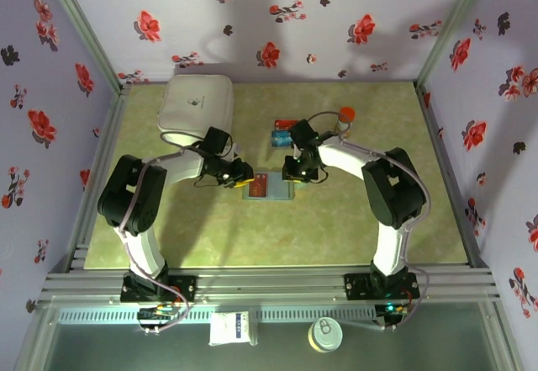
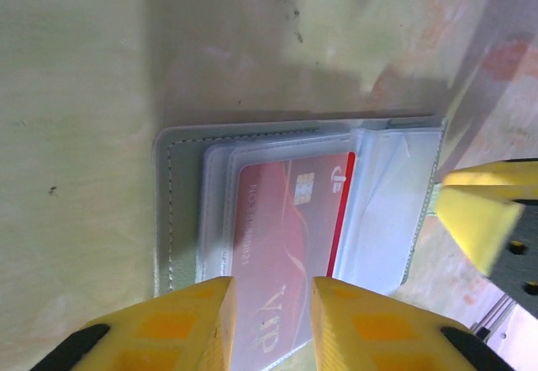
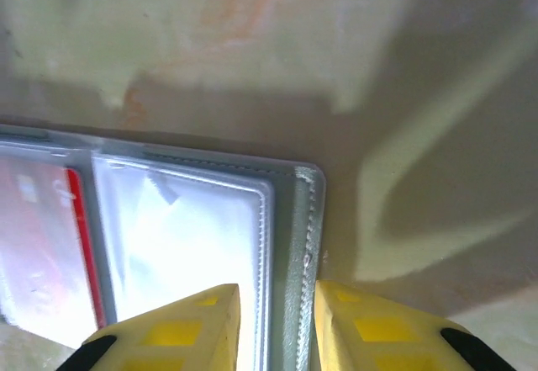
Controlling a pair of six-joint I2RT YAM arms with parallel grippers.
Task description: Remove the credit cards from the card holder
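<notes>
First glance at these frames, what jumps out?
The open card holder at the centre of the table, a red card still in its clear sleeve. The left gripper straddles that card's end; the right gripper straddles the holder's opposite edge. Behind, a blue card lies loose.

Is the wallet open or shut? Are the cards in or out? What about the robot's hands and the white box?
card holder: open, flat on the table.
red card: inside the holder's clear sleeve.
other sleeve: empty.
blue card: out, lying on the table.
left gripper: jaws slightly apart, over the red card.
right gripper: jaws slightly apart, at the holder's edge.
white box: shut.
</notes>
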